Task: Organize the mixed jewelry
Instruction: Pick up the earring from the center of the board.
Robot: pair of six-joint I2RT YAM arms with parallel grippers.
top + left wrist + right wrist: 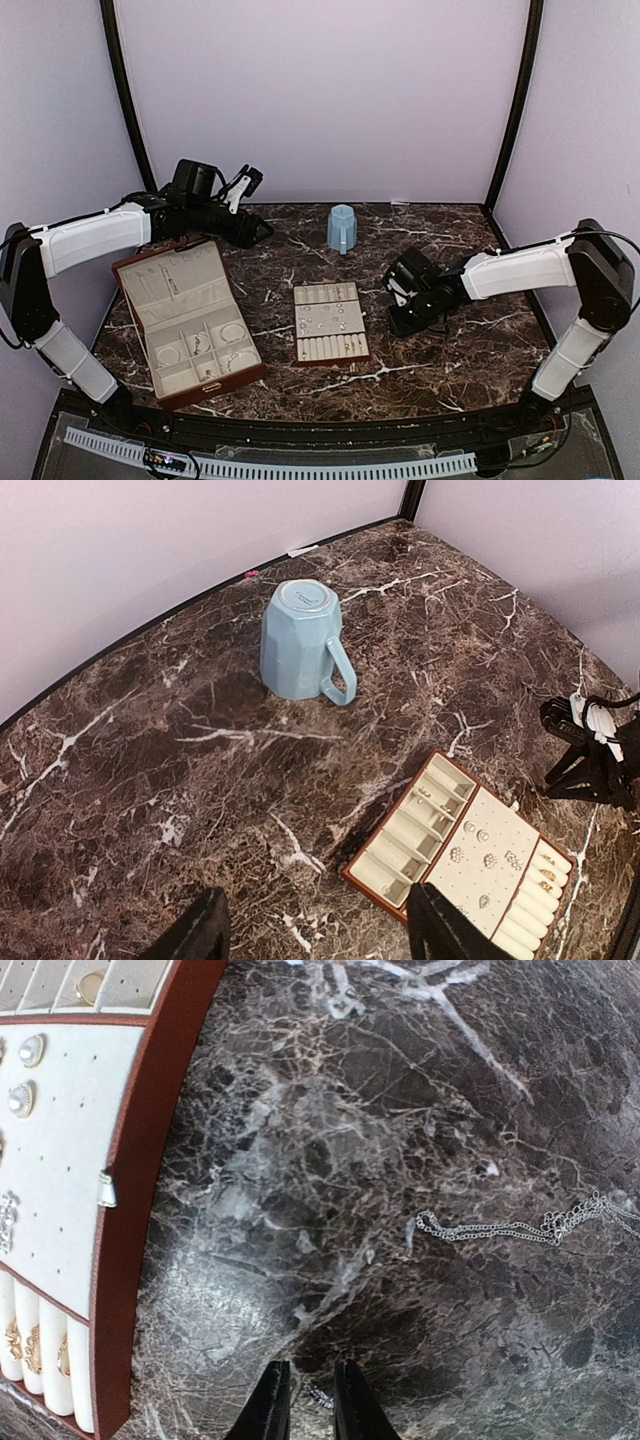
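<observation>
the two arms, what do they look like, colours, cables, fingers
Both match: the left arm and right arm have white boxy link covers with black joints and black wrist units. Thin black cables loop near the shoulders. The left gripper and right gripper each have two slim black fingers.

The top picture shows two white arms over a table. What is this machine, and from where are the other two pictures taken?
A two-armed robot. One camera looks down from above; the others sit on each wrist. The left gripper is open and empty. The right gripper, low over the table, is almost closed; whether it pinches anything is unclear. On the table: an upturned blue mug, an open jewelry box, a slotted tray and a loose silver chain.
</observation>
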